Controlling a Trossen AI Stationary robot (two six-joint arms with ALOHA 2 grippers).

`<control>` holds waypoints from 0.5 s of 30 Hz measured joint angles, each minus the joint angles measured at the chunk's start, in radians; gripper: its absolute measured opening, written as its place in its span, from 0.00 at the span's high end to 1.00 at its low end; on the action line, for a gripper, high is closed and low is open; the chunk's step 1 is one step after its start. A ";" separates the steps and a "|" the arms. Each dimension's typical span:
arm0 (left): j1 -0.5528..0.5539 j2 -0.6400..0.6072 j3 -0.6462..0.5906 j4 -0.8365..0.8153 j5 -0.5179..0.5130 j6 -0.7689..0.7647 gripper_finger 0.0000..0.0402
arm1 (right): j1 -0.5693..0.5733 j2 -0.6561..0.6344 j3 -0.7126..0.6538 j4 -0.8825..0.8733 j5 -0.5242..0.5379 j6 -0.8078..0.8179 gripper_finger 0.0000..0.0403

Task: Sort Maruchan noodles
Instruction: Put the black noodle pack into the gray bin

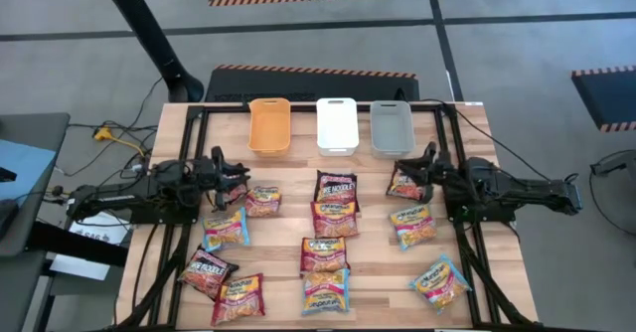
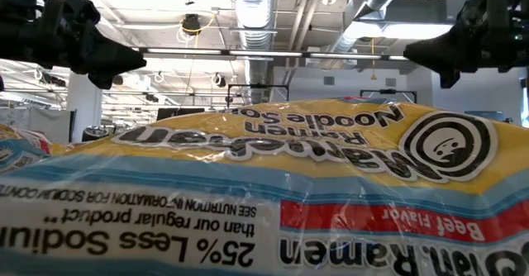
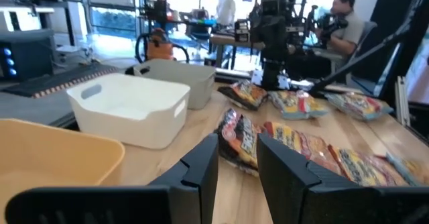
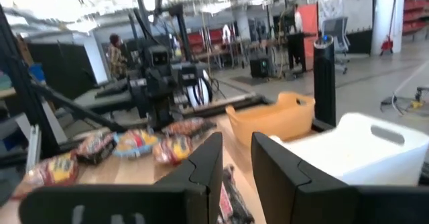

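Several Maruchan noodle packets lie flat on the wooden table (image 1: 467, 252), among them a dark red one (image 1: 336, 187), an orange one (image 1: 335, 218) and a blue-edged one (image 1: 440, 282). One yellow and blue packet (image 2: 264, 185) fills the low view. My left gripper (image 1: 241, 181) (image 3: 238, 160) hangs level at the table's left, open, nothing between its fingers, beside a packet (image 1: 263, 200). My right gripper (image 1: 402, 173) (image 4: 236, 160) hangs level at the right, open and empty, above the edge of a packet (image 1: 407, 185).
Three bins stand in a row at the table's far edge: orange (image 1: 269, 125), white (image 1: 337, 124) and grey (image 1: 392, 128). A black frame (image 1: 442, 143) runs around the work area. People show in the room beyond the table.
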 joint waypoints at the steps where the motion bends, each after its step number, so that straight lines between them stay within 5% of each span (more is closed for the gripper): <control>1: 0.000 0.000 0.002 0.000 0.000 0.000 0.77 | 0.000 0.000 0.000 0.015 0.000 -0.006 0.74; 15: 0.000 0.000 0.017 0.078 0.000 -0.020 0.77 | 0.001 0.000 0.057 0.392 -0.056 -0.284 0.73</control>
